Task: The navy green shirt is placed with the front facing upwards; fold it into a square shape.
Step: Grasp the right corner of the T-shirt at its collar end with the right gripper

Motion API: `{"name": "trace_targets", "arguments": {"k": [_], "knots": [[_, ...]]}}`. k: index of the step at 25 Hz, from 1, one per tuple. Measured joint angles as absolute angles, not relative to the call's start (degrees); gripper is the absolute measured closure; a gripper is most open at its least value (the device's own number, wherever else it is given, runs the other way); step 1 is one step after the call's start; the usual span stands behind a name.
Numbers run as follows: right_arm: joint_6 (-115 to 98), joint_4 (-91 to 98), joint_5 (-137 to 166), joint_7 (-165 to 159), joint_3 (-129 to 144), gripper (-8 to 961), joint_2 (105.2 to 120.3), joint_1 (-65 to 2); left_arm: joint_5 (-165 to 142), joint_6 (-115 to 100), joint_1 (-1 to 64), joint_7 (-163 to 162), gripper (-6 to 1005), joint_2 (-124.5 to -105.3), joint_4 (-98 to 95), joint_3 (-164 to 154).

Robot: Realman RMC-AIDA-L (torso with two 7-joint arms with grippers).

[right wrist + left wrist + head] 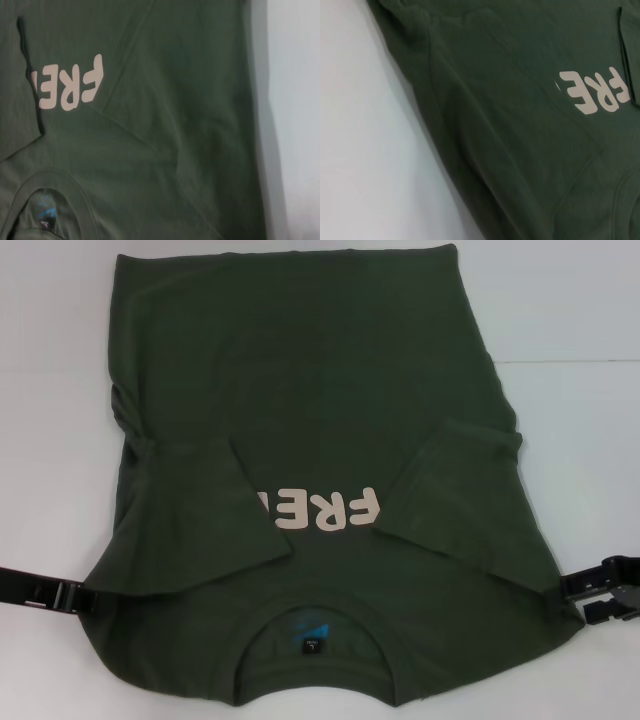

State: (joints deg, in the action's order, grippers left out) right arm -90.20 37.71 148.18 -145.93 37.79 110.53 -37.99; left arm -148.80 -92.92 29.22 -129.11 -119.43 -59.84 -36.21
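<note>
The navy green shirt (300,370) lies flat and front up on the white table (580,440), its collar (316,612) toward me. Both sleeves are folded inward over the chest, the left sleeve (200,530) covering part of the pale pink lettering (335,510). My left gripper (88,600) sits low at the shirt's left shoulder edge. At the right shoulder edge my right gripper (585,600) rests with its fingers apart and the shirt's edge loose between them. Both wrist views show the shirt (520,150) (175,125) and the lettering (595,92) (70,87), not the fingers.
White table surface surrounds the shirt, with bare strips to the left (50,440) and the right. A small dark label with a blue mark (312,635) shows inside the collar. The shirt's hem reaches the far edge of the head view.
</note>
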Motion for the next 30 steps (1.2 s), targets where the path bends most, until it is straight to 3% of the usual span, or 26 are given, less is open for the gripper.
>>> {"name": "trace_targets", "arguments": {"k": [30], "knots": [[-88.8,36.3,145.3,-144.5,37.1,133,112.12,-37.8,-148.8,-92.7,30.1,-129.0,972,-118.91,-58.5,-36.2]]}}
